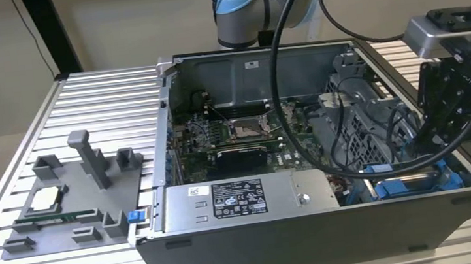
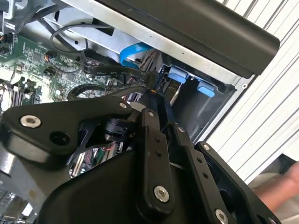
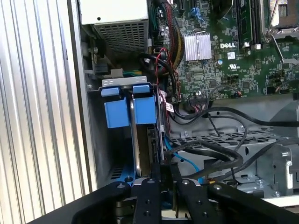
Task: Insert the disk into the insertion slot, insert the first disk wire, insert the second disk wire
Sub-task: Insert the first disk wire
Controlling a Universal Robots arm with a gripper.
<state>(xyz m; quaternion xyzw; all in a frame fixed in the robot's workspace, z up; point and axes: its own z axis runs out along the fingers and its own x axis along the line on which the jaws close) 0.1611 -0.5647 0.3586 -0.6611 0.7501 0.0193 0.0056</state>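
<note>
Disk (image 3: 142, 111) seated on edge in insertion slot (image 3: 99, 140) (blue carrier tabs (image 3: 113, 91) showing); gripper (image 2: 156, 93) pinching black disk wire (image 2: 117, 72) close beside it.

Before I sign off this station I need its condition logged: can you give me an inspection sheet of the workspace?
Surface: ribbed metal table, carrying an open computer case.
Job's things: disk in its blue carrier sits inside the insertion slot.
Clutter: grey fixture holding a processor and memory stick, at the exterior view's left.
Grippers: gripper low in the case, close by the disk.
Cables: black bundle and a blue cable run beside the slot.
Surroundings: plain wall behind.
</note>
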